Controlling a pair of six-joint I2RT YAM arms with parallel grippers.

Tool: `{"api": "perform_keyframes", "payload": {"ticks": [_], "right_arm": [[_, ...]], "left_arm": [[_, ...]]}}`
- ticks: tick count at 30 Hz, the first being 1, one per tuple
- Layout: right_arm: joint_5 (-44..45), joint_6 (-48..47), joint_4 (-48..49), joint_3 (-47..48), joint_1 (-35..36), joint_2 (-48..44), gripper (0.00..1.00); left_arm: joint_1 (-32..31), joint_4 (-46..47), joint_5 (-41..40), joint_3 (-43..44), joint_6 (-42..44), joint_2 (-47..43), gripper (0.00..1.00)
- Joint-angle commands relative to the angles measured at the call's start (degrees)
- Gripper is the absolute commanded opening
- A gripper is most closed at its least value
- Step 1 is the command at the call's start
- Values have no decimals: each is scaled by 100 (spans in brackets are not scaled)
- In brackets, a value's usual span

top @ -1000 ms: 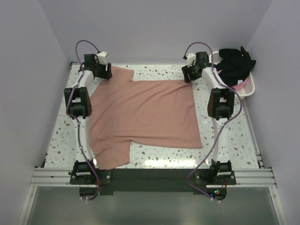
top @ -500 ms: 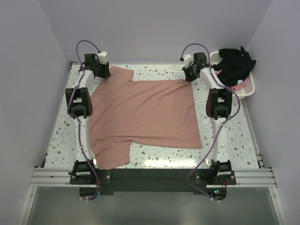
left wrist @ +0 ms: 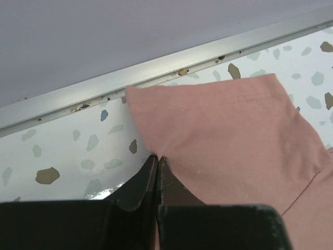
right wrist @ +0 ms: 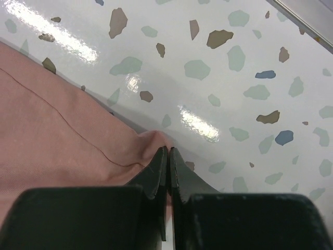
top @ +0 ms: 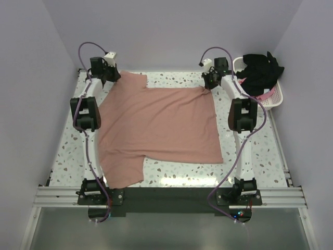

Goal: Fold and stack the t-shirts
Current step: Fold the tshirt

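The left arm stretches along the table's left side to the far left corner, wrist tipped down. Its left gripper sits farther back and more to the left than a second ago, and the sleeve has been drawn out with it toward the metal rail. Its jaws are pressed together on the sleeve's edge, pinching the cloth.

The dusty salmon-pink t-shirt lies spread flat across the middle of the table between the two arms. Its far edge is much the same as before.

The right arm reaches to the shirt's far right corner. The right gripper has barely shifted; it is clamped on a small raised fold of that corner.

Far right, the white basket holds the black t-shirt, with a brighter pink one showing under it.
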Motion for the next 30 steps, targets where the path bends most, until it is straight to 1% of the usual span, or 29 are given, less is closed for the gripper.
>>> {"api": "perform_keyframes", "payload": {"ticks": [1, 6, 7, 9, 13, 15, 17, 21, 22, 24, 28, 30], "right_arm": [[-39, 70, 296, 180, 17, -639, 0], [-91, -88, 261, -127, 0, -1052, 0], [-117, -141, 243, -258, 0, -1123, 0], [-188, -194, 173, -399, 0, -1342, 0], [-258, -369, 32, -742, 0, -1685, 0], [-293, -440, -64, -944, 0, -1826, 0], [-337, -519, -152, -1189, 8, -2063, 0], [-478, -695, -389, -1621, 8, -2432, 0], [-487, -782, -433, -1700, 8, -2502, 0], [-522, -835, -539, -1963, 0, -2696, 0], [-513, -1054, -662, -2499, 0, -2995, 0], [-478, -1143, -724, -2693, 0, -3144, 0]], "left_arm": [[208, 964, 335, -219, -148, -717, 0], [401, 973, 686, -667, -16, -1209, 0], [428, 1147, 757, -859, 54, -1297, 0], [498, 1167, 958, -1088, 168, -1587, 0], [595, 1202, 1187, -1921, 563, -2175, 0], [648, 1176, 1302, -2204, 678, -2545, 0], [691, 1088, 1416, -2591, 923, -2895, 0], [727, 571, 1531, -3259, 1547, -3520, 0], [736, 499, 1539, -3556, 1783, -3661, 0], [771, 289, 1575, -3874, 2170, -4065, 0], [815, -133, 1434, -4778, 2883, -4672, 0], [823, -309, 1251, -5061, 3234, -4962, 0]]}}
